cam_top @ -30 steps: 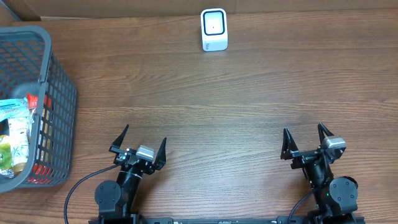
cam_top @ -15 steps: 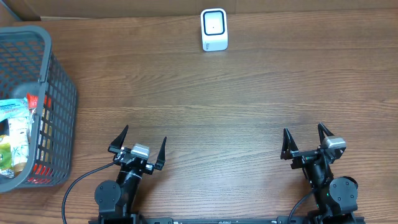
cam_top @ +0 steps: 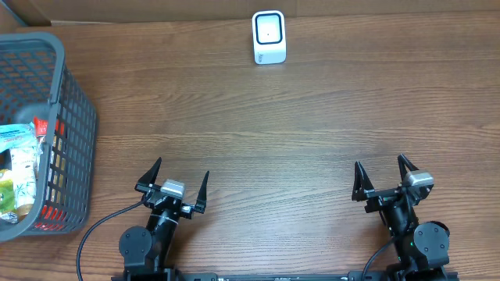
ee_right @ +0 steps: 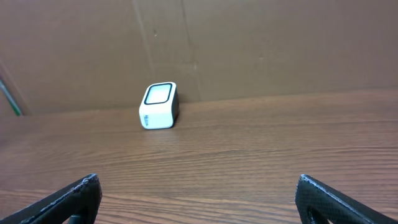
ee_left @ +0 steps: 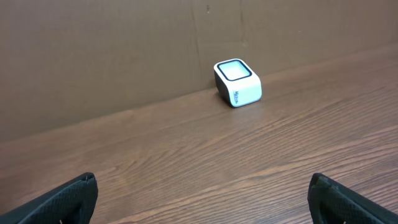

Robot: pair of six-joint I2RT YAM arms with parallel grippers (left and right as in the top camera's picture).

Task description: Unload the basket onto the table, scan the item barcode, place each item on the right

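A white barcode scanner (cam_top: 269, 37) with a dark window stands at the table's far edge, against the brown wall; it also shows as the white scanner (ee_left: 237, 82) in the left wrist view and the scanner (ee_right: 159, 105) in the right wrist view. Packaged items (cam_top: 17, 168) lie in the grey basket (cam_top: 74, 133) at the left. My left gripper (cam_top: 176, 178) is open near the front edge, nothing between its fingers. My right gripper (cam_top: 382, 175) is open too, at the front right. Both are far from the scanner and the items.
The grey mesh basket takes up the left edge of the wooden table (cam_top: 297, 133). A brown cardboard wall (ee_left: 124, 50) runs along the back. Cables trail from both arm bases at the front.
The left gripper has turned slightly on the spot. The right arm, scanner and basket are unchanged.
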